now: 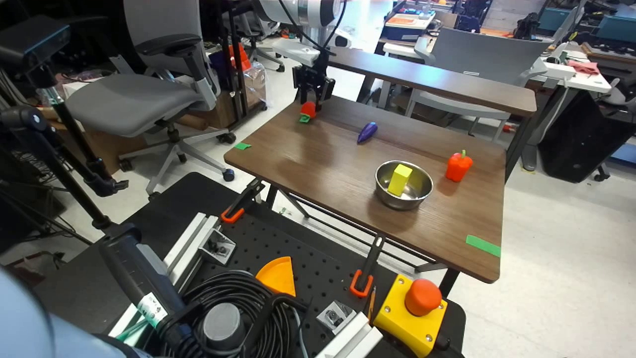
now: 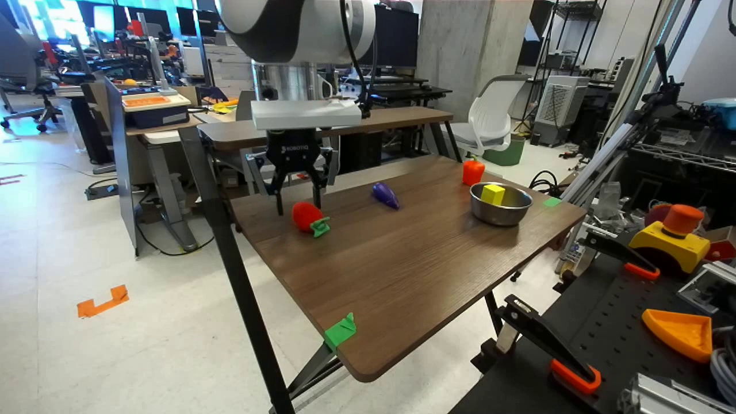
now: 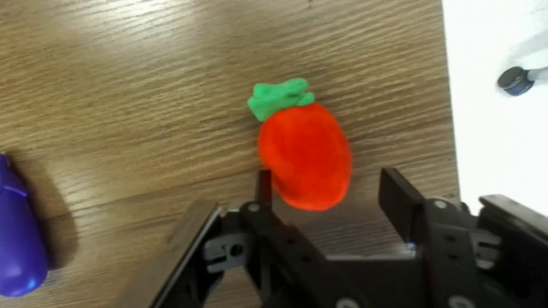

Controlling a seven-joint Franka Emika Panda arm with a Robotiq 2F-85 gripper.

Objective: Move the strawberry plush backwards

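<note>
The strawberry plush, red with a green leafy top, lies on its side on the brown table near the table's end. It shows in both exterior views (image 1: pixel 308 109) (image 2: pixel 305 217) and in the wrist view (image 3: pixel 306 156). My gripper (image 2: pixel 298 209) is open and points down at the plush; it also shows in an exterior view (image 1: pixel 309 101) and in the wrist view (image 3: pixel 326 179). In the wrist view the plush's rounded red end lies between the fingers, nearer the left finger, with a gap to the right finger. I cannot tell whether the left finger touches it.
A purple eggplant-like toy (image 2: pixel 385 195) lies beside the plush; it also shows in the wrist view (image 3: pixel 19 239). A metal bowl (image 1: pixel 392 199) with a yellow block (image 1: pixel 399 180) stands further along the brown table (image 1: pixel 318 174). A red-orange pepper toy (image 1: pixel 458 166) stands beyond it.
</note>
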